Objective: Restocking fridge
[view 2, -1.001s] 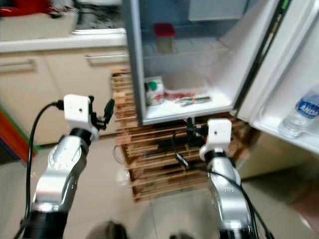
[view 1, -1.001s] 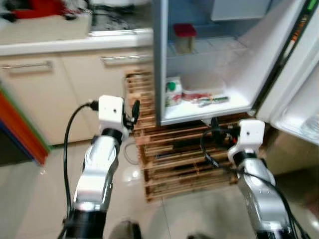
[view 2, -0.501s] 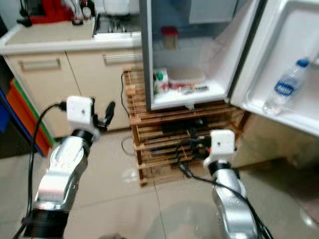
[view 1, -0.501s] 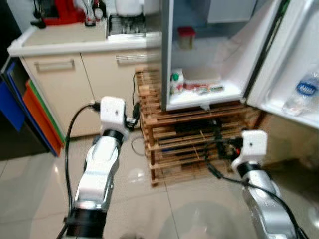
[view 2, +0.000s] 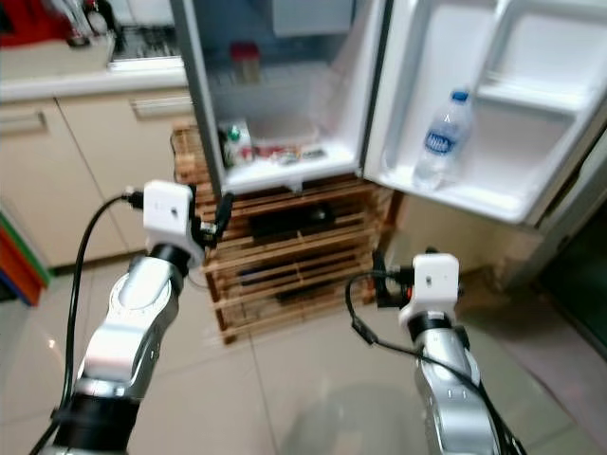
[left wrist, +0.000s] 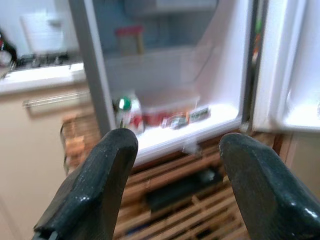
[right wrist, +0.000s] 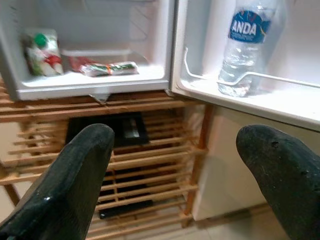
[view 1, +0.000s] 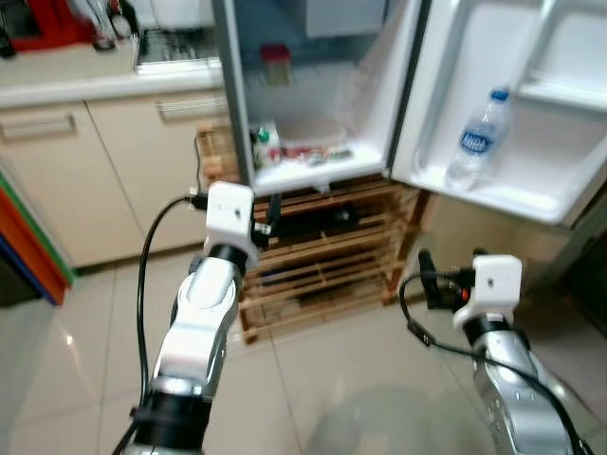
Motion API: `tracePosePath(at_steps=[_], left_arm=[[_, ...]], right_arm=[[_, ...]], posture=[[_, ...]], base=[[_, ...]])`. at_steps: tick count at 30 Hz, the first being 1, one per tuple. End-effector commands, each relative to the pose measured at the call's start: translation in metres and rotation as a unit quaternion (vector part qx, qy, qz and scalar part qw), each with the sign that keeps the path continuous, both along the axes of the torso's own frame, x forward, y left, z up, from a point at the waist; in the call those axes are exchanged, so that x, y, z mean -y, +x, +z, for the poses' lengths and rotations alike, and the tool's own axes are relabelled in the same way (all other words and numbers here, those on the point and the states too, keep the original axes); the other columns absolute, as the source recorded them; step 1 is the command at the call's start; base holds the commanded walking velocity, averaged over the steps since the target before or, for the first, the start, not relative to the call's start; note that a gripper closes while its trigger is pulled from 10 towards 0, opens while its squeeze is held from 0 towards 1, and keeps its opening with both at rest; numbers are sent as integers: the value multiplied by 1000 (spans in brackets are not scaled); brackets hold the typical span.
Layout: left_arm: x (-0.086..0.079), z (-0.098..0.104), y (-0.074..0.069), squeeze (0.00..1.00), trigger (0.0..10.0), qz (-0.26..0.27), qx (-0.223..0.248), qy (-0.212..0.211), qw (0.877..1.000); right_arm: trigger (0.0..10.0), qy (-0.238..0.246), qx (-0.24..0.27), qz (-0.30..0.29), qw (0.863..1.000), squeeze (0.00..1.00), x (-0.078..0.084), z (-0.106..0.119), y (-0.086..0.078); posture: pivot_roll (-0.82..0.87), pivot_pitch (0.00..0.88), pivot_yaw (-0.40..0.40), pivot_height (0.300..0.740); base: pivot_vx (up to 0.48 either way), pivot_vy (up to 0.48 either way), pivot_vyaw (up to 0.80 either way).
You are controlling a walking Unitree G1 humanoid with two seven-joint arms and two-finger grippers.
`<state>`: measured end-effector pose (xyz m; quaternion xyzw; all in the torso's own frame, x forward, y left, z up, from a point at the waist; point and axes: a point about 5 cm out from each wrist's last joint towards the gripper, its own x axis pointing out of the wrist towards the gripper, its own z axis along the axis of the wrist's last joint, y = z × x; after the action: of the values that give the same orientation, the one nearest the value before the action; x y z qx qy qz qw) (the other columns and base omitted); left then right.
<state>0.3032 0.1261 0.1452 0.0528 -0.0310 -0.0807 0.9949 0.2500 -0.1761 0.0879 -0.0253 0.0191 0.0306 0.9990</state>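
Note:
The fridge (view 1: 318,100) stands open on a wooden slat rack (view 1: 322,256). Its bottom shelf holds a carton with a green cap (view 1: 266,147) and flat packets (right wrist: 109,68); a red-lidded jar (view 1: 275,64) sits on the shelf above. A clear water bottle (view 1: 474,142) with a blue label stands in the shelf of the open door (view 1: 541,199). My left gripper (view 1: 268,213) is raised in front of the rack, open and empty. Lower on the right, below the door, my right gripper (view 1: 427,277) is also open and empty. Neither touches the fridge.
Beige cabinets (view 1: 57,161) under a counter with a hob (view 1: 175,47) run to the left of the fridge. Coloured boards (view 1: 28,246) lean at the far left. A dark box (right wrist: 122,127) lies inside the rack. Pale tiled floor (view 1: 332,379) lies between me and the fridge.
The camera has swung and pulled back: the fridge now sits further left and the door with the bottle has come into full view. Both grippers remain open and empty.

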Motion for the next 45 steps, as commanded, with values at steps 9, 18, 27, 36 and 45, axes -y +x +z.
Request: tracePosePath(at_steps=[9, 18, 27, 36, 45], left_arm=[[-1, 2, 4, 0, 10000, 29, 3, -13, 1000], [-10, -19, -1, 0, 10000, 49, -19, -37, 998], [-13, -34, -3, 0, 10000, 64, -36, -45, 996], [-10, -31, 2, 0, 10000, 60, -20, -28, 998], [-8, -27, 7, 0, 10000, 48, -11, -21, 999]], right_arm=[[10000, -20, 24, 33, 999, 0, -10, 10, 2], [10000, -1, 18, 17, 1000, 0, -7, 9, 15], [10000, -19, 37, 3, 999, 0, -4, 16, 35], [10000, -28, 48, -17, 998, 0, 5, 20, 42], [10000, -35, 51, -8, 998, 0, 0, 18, 43]], posture=[[-67, 0, 15, 740], [-54, 0, 1, 740], [-49, 0, -13, 740], [-51, 0, -10, 740], [-52, 0, -8, 740]], base=[[0, -451, 0], [0, -450, 405], [0, -450, 513], [189, -377, 241], [373, -296, 0]])
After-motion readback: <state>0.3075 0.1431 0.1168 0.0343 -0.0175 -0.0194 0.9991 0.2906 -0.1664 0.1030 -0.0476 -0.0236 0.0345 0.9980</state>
